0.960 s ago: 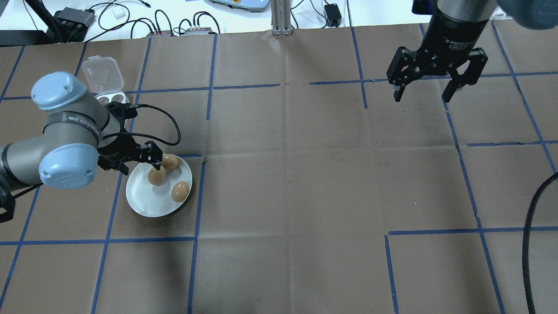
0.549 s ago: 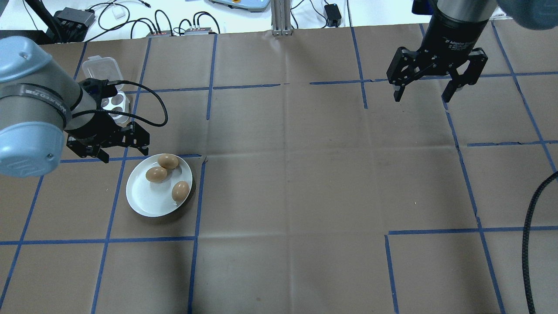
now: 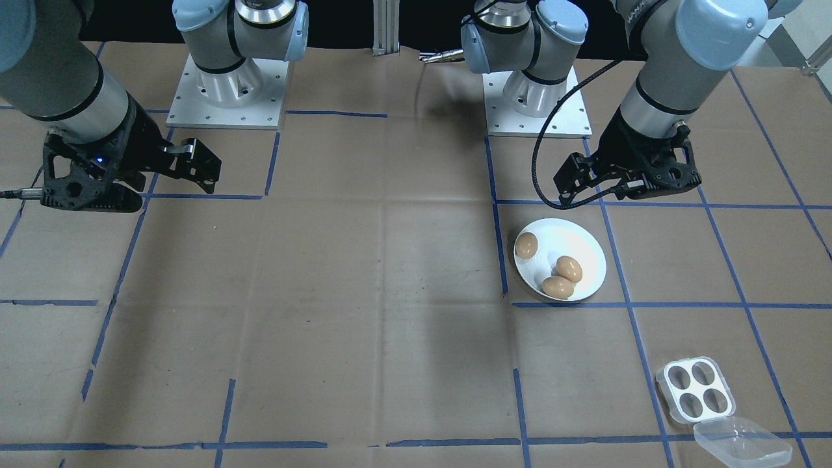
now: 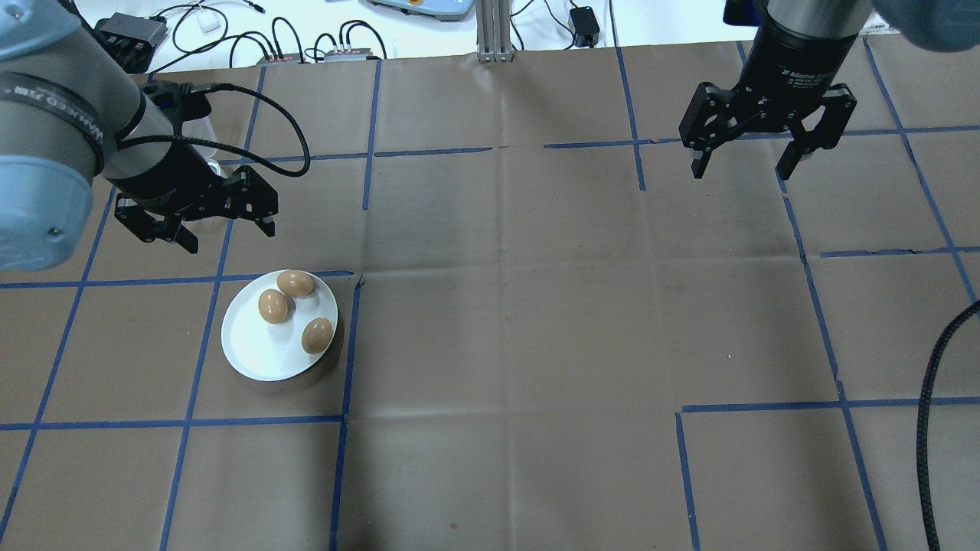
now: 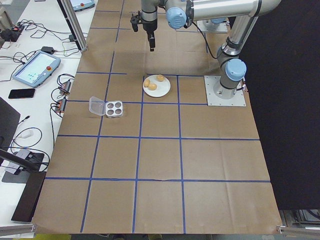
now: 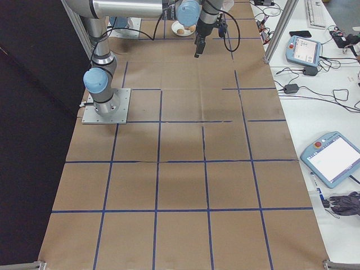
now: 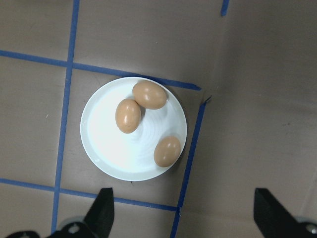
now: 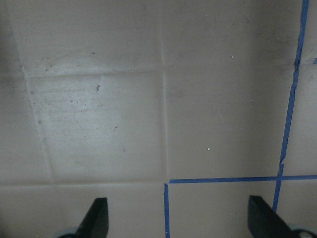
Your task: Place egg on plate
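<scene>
The left gripper (image 4: pixel 205 218) has let go and lifted away, jaws wide and empty; three eggs (image 4: pixel 273 306) lie on the plate (image 4: pixel 253 356) below it. Placement looks done.

A: Bench (image 4: pixel 536 306) cover? Matt brown paper, creased at the folds, blue tape (image 4: pixel 187 422) lines stuck on.
B: Plate (image 7: pixel 106 148) glossy white, smooth, looks ceramic or hard plastic. Eggs (image 7: pixel 128 115) matt brown shell.
A: Egg tray (image 3: pixel 694 389) white plastic, lid (image 3: pixel 742 442) clear glossy plastic.
B: Left end effector (image 4: pixel 195 218) and right end effector (image 4: pixel 768 147) matt black; arm tubes (image 3: pixel 663 78) satin grey metal, joint caps (image 3: pixel 712 26) smooth pale blue plastic.
</scene>
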